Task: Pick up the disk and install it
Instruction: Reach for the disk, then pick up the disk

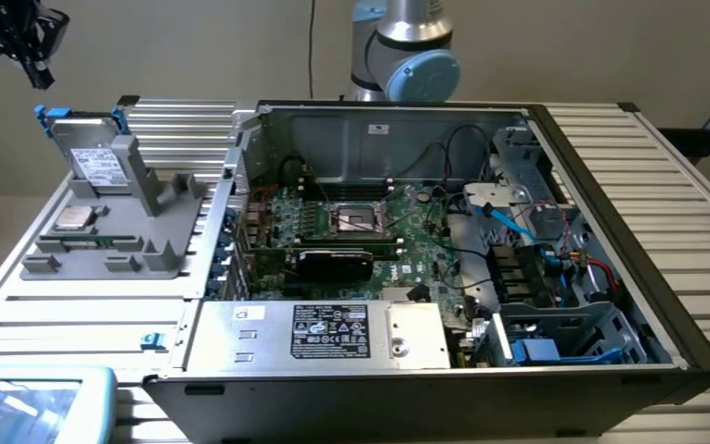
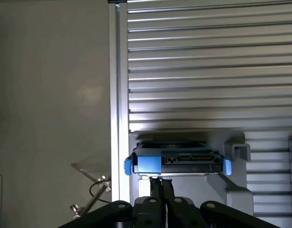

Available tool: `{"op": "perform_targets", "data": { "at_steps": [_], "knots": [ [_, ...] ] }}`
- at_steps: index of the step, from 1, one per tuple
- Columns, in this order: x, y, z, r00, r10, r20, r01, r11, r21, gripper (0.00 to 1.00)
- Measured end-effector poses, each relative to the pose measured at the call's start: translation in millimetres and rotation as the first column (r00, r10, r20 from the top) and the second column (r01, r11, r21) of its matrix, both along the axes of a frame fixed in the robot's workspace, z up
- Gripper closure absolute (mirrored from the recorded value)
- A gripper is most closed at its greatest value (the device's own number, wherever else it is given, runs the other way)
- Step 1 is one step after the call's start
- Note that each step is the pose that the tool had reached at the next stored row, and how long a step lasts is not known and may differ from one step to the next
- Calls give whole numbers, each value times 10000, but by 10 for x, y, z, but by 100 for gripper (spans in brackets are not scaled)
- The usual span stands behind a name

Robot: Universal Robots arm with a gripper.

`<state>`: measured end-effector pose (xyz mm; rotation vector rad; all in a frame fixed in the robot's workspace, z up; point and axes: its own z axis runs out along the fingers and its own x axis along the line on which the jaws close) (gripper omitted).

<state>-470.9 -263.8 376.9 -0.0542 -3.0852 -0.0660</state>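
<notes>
Leaning in grey holder (image 1: pixel 127 227) | disk (image 1: pixel 99 165): white label, blue frame

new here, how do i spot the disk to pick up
At the exterior view's left, beside the open computer case, sits a grey holder. The disk stands propped at its far end: white label, blue frame, unlike the silver chip lying flat.

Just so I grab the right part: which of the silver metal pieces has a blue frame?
The disk, propped on the grey stand at the exterior view's left. The chip lies flat, bare; the box has a black label.
</notes>
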Motion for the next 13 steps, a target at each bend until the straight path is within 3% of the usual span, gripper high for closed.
{"op": "perform_targets", "data": {
  "at_steps": [2,13],
  "knots": [
    [-1,0,0,10000,3,-23,-3,10000,0,89],
    [-1,1,0,10000,3,-24,-3,10000,0,89]
  ]
}}
